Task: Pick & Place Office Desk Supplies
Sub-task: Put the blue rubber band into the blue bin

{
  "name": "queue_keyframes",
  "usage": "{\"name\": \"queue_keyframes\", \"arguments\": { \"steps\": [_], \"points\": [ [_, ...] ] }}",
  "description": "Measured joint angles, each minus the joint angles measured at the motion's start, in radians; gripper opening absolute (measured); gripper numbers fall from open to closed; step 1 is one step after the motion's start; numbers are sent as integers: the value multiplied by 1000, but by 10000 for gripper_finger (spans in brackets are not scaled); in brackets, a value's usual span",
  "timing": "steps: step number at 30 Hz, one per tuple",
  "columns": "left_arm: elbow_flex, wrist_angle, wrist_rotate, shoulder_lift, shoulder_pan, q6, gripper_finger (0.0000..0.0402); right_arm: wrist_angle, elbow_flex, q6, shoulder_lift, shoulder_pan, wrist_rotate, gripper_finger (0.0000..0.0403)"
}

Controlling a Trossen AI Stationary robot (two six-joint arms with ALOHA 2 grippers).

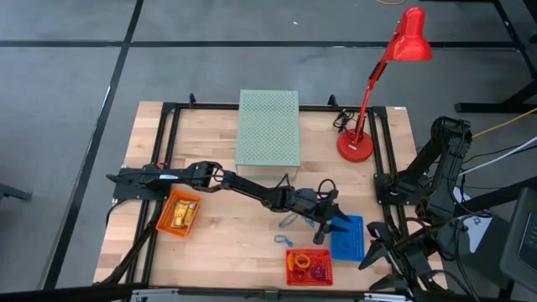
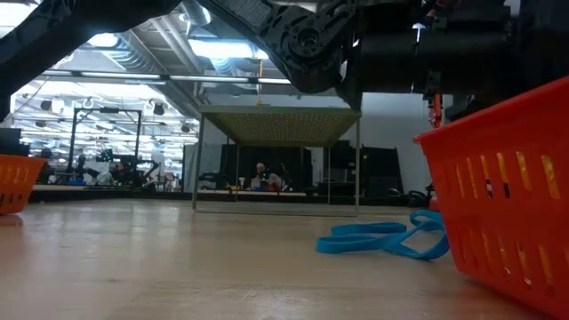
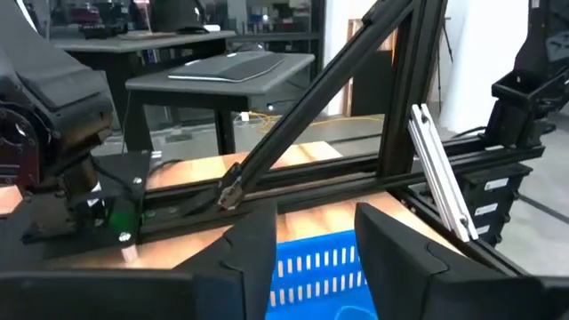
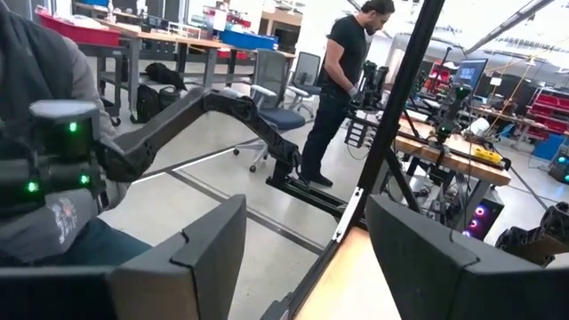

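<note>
My left arm reaches across the table, and its open left gripper (image 1: 325, 225) (image 3: 316, 227) hovers at the far-left corner of a blue basket (image 1: 347, 237) (image 3: 320, 262), touching nothing. Thin blue loops (image 1: 289, 221) (image 2: 387, 240) lie flat on the wood just left of the gripper, with one more loop (image 1: 281, 241) nearer the front. Yellow pieces sit in an orange basket (image 1: 179, 214). Ring-shaped clips lie in a red-orange basket (image 1: 309, 267) (image 2: 516, 213). My right gripper (image 1: 375, 252) (image 4: 307, 222) waits open at the table's right near corner.
A pale green perforated box (image 1: 268, 127) stands on legs at the far middle. A red desk lamp (image 1: 356, 147) stands at the far right. A black frame (image 1: 168, 151) runs along the table's edges. Bare wood lies between the orange basket and the loops. A person (image 4: 342, 80) stands beyond the table.
</note>
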Motion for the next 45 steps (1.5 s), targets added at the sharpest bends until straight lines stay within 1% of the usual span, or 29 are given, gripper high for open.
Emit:
{"name": "queue_keyframes", "arguments": {
  "steps": [5,7,9,12,15,17,19,20,22,25,27,29,31,34,36,37,39,41,43,45],
  "points": [
    [11,31,7,-20,-13,54,159,-11,0,1,0,0,38,233],
    [11,30,37,-41,-25,70,156,-20,0,-4,0,0,39,233],
    [6,15,44,-74,-41,95,152,-43,1,0,-1,0,31,233],
    [-12,-90,53,-151,-61,146,146,-64,1,4,0,0,3,233],
    [-39,-304,58,-266,-76,189,143,-84,1,32,1,0,-52,233],
    [-83,-438,58,-353,-78,199,143,-97,1,49,1,0,-93,233],
    [-166,-496,42,-443,-79,190,143,-101,1,52,1,-1,-89,233],
    [-221,-509,19,-491,-82,176,143,-101,1,55,1,-6,-63,233],
    [-352,-519,-33,-598,-90,152,143,-112,1,93,1,-23,23,233],
    [-576,-458,-145,-772,-106,109,143,-210,1,202,1,-71,188,233],
    [-736,-363,-222,-882,-120,65,143,-332,1,319,1,-127,241,233],
    [-907,-241,-292,-982,-143,25,143,-428,1,418,2,-206,233,233],
    [-1064,-122,-386,-1068,-179,-5,143,-463,1,468,2,-292,180,233],
    [-1252,-4,-575,-1174,-254,-26,143,-398,1,470,7,-403,84,233],
    [-1349,16,-669,-1216,-300,-53,143,-329,1,470,8,-454,31,233],
    [-1388,17,-696,-1228,-320,-75,143,-299,1,459,9,-477,1,233],
    [-1447,21,-716,-1245,-347,-120,143,-269,1,393,13,-519,-60,233],
    [-1477,31,-731,-1245,-368,-163,143,-249,1,319,19,-562,-87,233],
    [-1494,25,-743,-1241,-385,-184,143,-235,1,309,25,-606,-48,233],
    [-1497,27,-763,-1231,-398,-187,143,-239,1,309,28,-646,56,233]
  ]
}}
